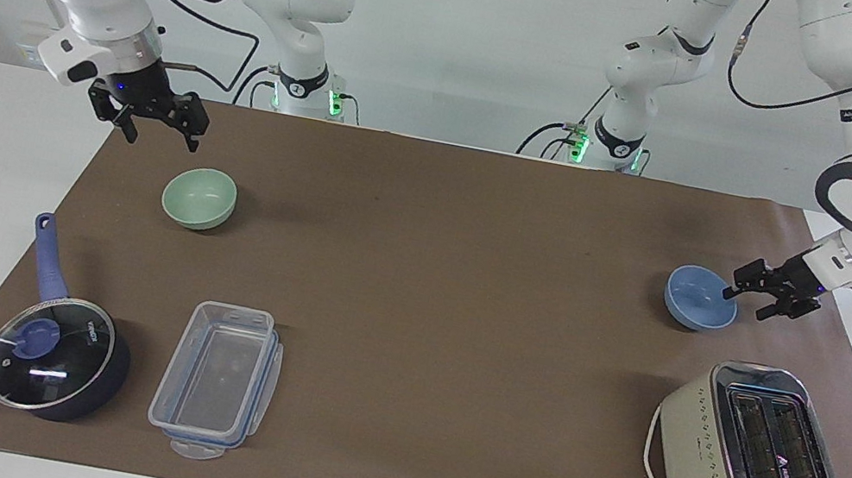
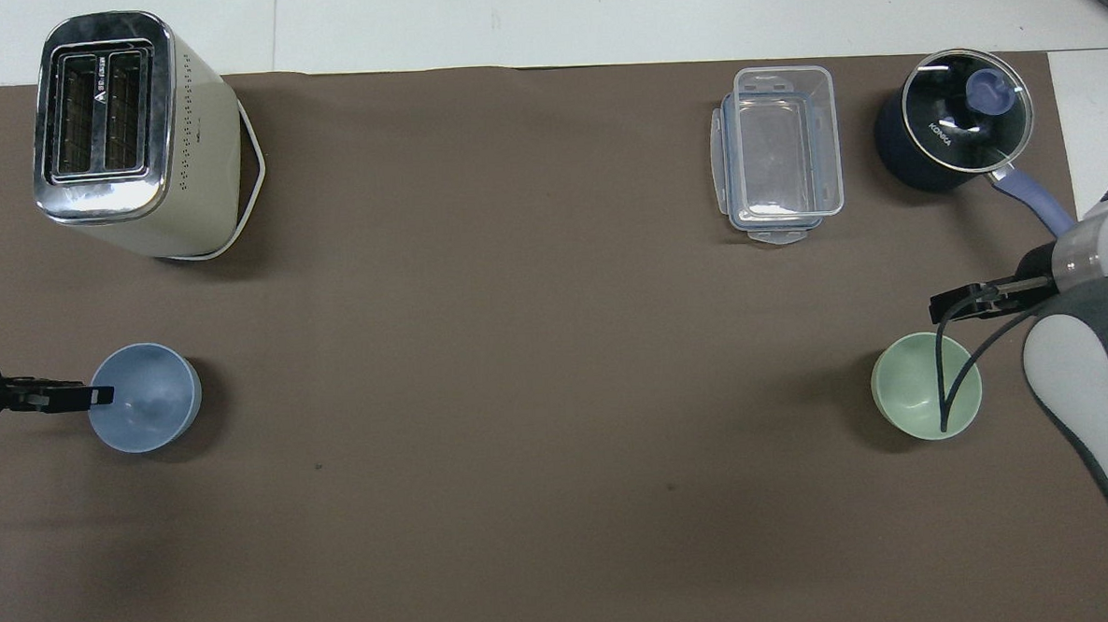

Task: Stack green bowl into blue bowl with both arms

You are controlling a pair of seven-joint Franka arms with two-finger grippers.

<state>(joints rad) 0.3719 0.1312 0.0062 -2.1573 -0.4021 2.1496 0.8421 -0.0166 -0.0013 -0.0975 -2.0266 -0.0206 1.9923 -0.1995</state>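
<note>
The pale green bowl [image 1: 199, 197] [image 2: 922, 398] sits upright on the brown mat toward the right arm's end. The light blue bowl [image 1: 691, 303] [image 2: 156, 408] sits toward the left arm's end. My left gripper [image 1: 745, 302] [image 2: 90, 397] is low at the blue bowl's outer rim, open, with one finger inside the rim and the other outside it. My right gripper [image 1: 161, 140] hangs open in the air over the mat's edge, just beside the green bowl and apart from it. In the overhead view that gripper shows beside the right arm's wrist.
A cream toaster [image 1: 754, 463] [image 2: 125, 133] stands farther from the robots than the blue bowl. A clear lidded container [image 1: 217, 382] [image 2: 781, 151] and a dark blue saucepan [image 1: 54, 358] [image 2: 953, 130] with a glass lid lie farther out than the green bowl.
</note>
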